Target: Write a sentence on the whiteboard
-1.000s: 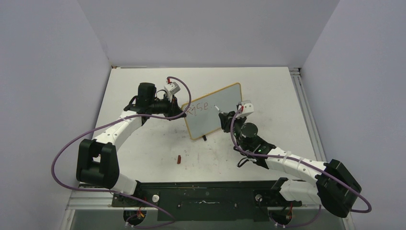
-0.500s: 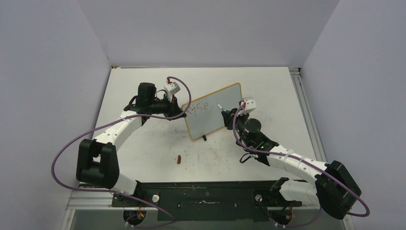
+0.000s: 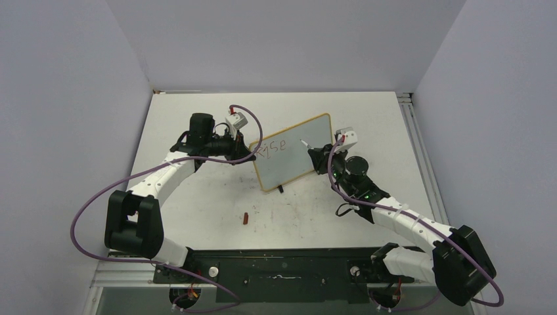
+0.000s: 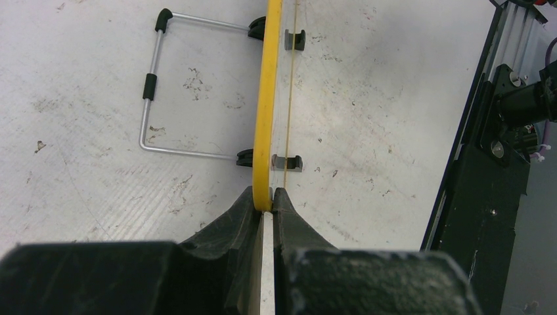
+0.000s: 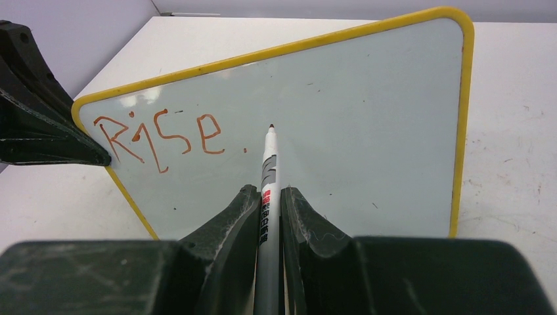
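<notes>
Top external: one word is on the board and the rest of the sentence is yet to be written
Top external view shows the small rectangular yellow-framed whiteboard [image 3: 292, 152] standing tilted on the scuffed white table [image 3: 197, 197], with the left gripper [image 3: 251, 155] at its left edge and the right gripper [image 3: 314, 154] bringing a slim white marker [image 3: 306, 144] to its face; a small red cap-like piece [image 3: 245, 217] lies well apart and is no obstacle. Left wrist view shows the left gripper's jaws clamped on the frame edge, with the bent wire stand [image 4: 152, 98] resting on the table behind. Right wrist view shows the right jaws pinching the marker, its tip right of the red-brown handwritten "Rise" [image 5: 157, 138]; whether it touches cannot be told. The next stroke probably needs the tip set on bare board beside or below that word, pressed lightly so the whiteboard stays steady
</notes>
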Motion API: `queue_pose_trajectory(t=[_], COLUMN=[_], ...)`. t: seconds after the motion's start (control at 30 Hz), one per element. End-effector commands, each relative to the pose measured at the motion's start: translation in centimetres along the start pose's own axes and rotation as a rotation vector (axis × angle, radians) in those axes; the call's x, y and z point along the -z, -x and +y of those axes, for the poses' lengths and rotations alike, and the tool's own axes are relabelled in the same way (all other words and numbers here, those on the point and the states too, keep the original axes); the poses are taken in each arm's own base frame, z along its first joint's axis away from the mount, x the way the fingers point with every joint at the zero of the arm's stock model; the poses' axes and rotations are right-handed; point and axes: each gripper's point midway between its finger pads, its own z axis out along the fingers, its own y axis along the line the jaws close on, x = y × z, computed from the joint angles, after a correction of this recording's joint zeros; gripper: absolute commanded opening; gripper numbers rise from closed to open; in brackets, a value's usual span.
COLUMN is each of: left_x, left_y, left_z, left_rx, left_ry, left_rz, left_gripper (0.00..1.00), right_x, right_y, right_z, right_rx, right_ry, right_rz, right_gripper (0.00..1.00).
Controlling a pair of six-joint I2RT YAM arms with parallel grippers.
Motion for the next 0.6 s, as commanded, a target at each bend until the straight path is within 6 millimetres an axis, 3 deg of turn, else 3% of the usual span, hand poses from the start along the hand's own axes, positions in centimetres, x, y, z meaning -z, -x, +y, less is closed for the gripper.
queue_pose_trajectory(t=[0.0, 0.57], left_x=[0.0, -0.3], left_y=[0.5, 0.3], left_z=[0.0, -0.3], left_rx=[-0.031, -0.031], left_ry=[0.011, 0.003], left_rz=[0.012, 0.022], left_gripper=[0.00, 0.00], right_x=[-0.2, -1.6], right_y=[3.8, 3.7], right_z=[1.9, 2.4], right_rx=[0.020, 0.028], right_ry=[0.116, 0.175], right_rz=[-0.082, -0.075], right_gripper=[0.05, 0.05])
